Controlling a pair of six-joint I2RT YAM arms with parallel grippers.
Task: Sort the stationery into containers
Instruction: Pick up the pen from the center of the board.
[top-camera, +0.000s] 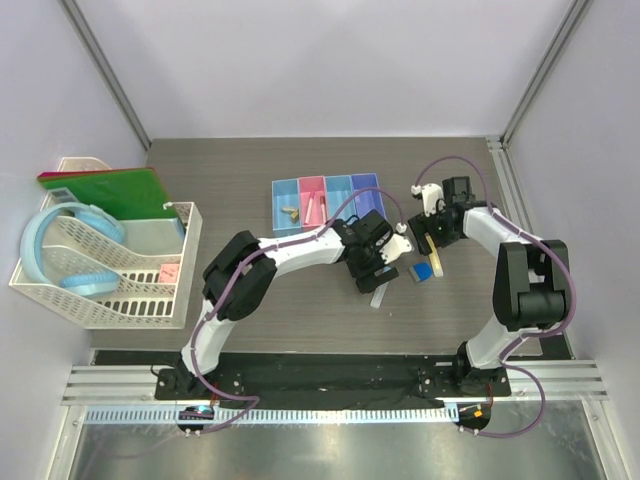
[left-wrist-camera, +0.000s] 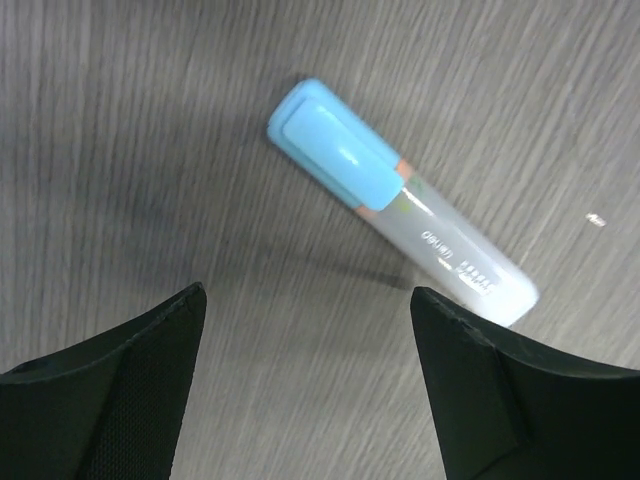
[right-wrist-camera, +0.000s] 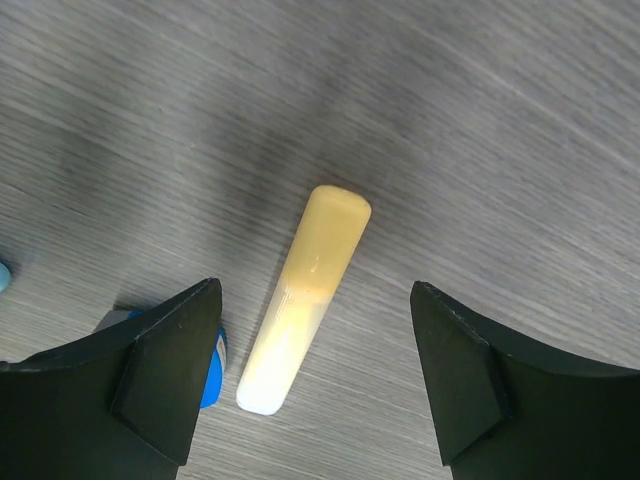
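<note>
The four joined bins (top-camera: 325, 200) stand at the table's back middle; a tan piece (top-camera: 290, 213) lies in the left blue bin and a white pen (top-camera: 311, 208) in the pink one. My left gripper (top-camera: 373, 272) is open and empty above the table, just short of the pale blue tube (top-camera: 378, 297). In the left wrist view the tube (left-wrist-camera: 400, 200) lies diagonally ahead of the open gripper (left-wrist-camera: 305, 300), its lower end by the right finger. My right gripper (top-camera: 432, 240) is open over the yellow stick (top-camera: 436, 256). In the right wrist view the stick (right-wrist-camera: 305, 300) lies between the spread jaws of the gripper (right-wrist-camera: 315, 290), untouched. The blue block (top-camera: 422, 270) sits beside it, and also shows by the left finger (right-wrist-camera: 212, 370).
A white lattice basket (top-camera: 110, 270) with a big blue hoop (top-camera: 60, 240) and a green board (top-camera: 105, 188) stands at the left. Grey walls close in the table at the back and sides.
</note>
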